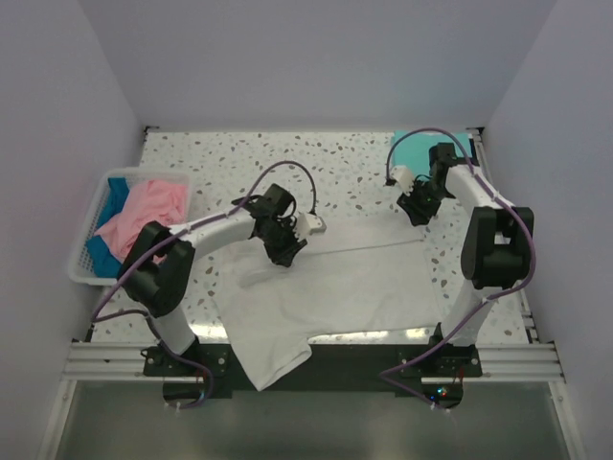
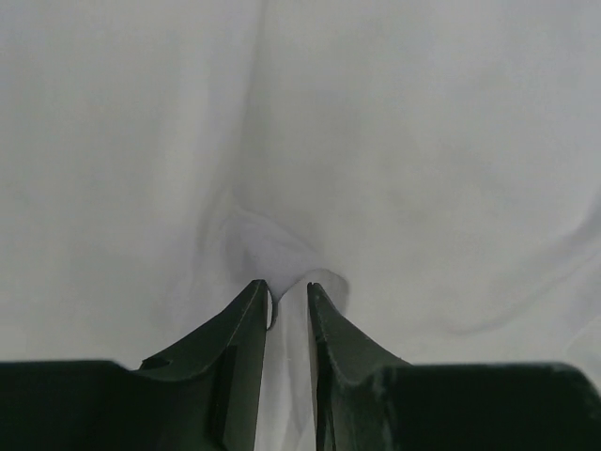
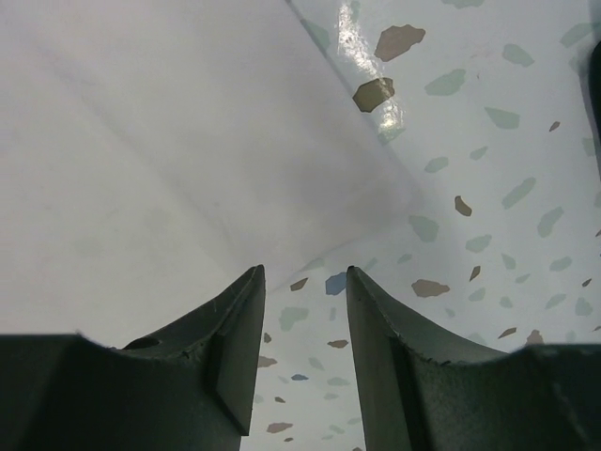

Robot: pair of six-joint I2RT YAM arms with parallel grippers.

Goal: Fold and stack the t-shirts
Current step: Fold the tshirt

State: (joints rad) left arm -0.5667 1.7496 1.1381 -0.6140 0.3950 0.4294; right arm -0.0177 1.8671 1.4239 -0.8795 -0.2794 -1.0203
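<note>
The white t-shirt (image 1: 326, 287) lies spread on the table's middle, and one sleeve hangs over the near edge. My left gripper (image 1: 284, 253) is down on its upper left part. In the left wrist view the gripper (image 2: 288, 287) is part open over a raised fold of the white cloth (image 2: 376, 141). My right gripper (image 1: 414, 213) is at the shirt's far right corner. In the right wrist view it (image 3: 305, 271) is open and empty over bare table, the shirt's edge (image 3: 141, 141) just beyond its left finger. The teal t-shirt (image 1: 414, 146) lies at the back right. The pink t-shirt (image 1: 144, 213) and the blue t-shirt (image 1: 117, 187) lie in the basket.
The white lattice basket (image 1: 84, 240) stands at the table's left edge. The speckled table (image 1: 220, 158) has walls on three sides. The metal rail with both arm bases (image 1: 316, 359) runs along the near edge.
</note>
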